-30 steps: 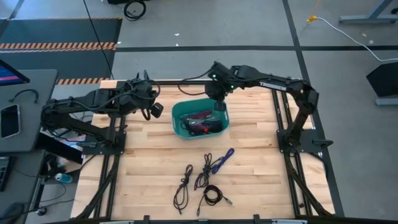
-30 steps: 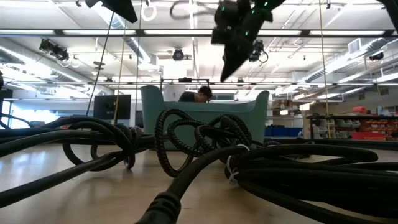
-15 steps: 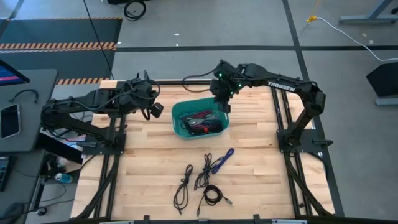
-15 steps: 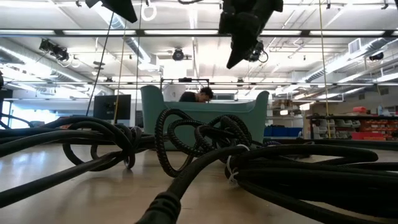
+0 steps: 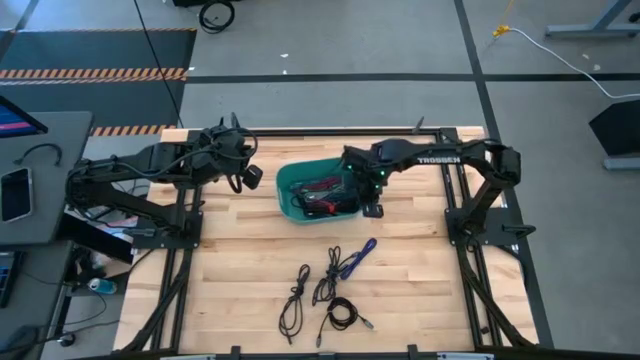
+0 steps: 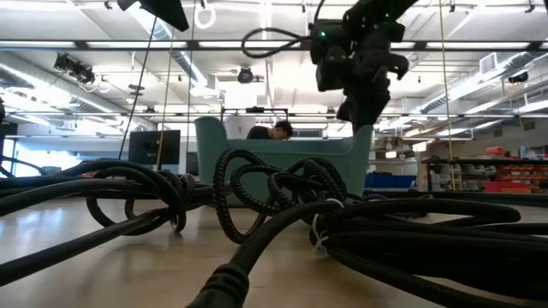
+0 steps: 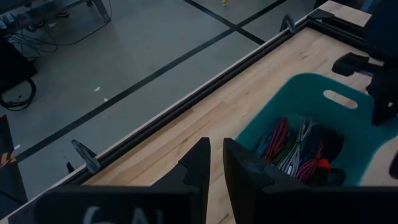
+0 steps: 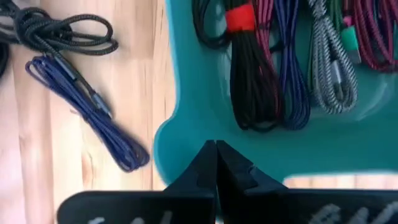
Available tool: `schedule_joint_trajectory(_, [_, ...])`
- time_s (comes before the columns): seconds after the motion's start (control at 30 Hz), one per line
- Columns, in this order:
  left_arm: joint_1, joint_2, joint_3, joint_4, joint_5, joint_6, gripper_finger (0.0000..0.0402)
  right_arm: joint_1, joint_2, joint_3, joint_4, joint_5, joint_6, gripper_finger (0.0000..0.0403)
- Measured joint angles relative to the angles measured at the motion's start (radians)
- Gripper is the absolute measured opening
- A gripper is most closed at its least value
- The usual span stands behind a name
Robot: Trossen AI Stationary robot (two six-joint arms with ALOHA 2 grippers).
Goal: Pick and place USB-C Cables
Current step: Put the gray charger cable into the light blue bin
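Right wrist view: blue cable [image 8: 87, 112] beside shut hand [image 8: 216, 163].

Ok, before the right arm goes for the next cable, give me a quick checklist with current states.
1. Right gripper shut with nothing in it: ok.
2. Right gripper clear of the teal bin, above its near right edge: ok.
3. Blue cable loose on the table, touching a black cable: ok.
4. Placed cables lying inside the bin: ok.
5. Left gripper parked at the table's far left, away from the bin: ok.
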Motion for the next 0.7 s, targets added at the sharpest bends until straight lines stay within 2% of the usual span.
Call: schedule_joint_trajectory(0.7, [0.000, 0.000, 0.000, 0.010, 0.000, -0.002, 0.0050, 0.077, 0.000, -0.033, 0.076, -0.042, 0.112, 0.0000])
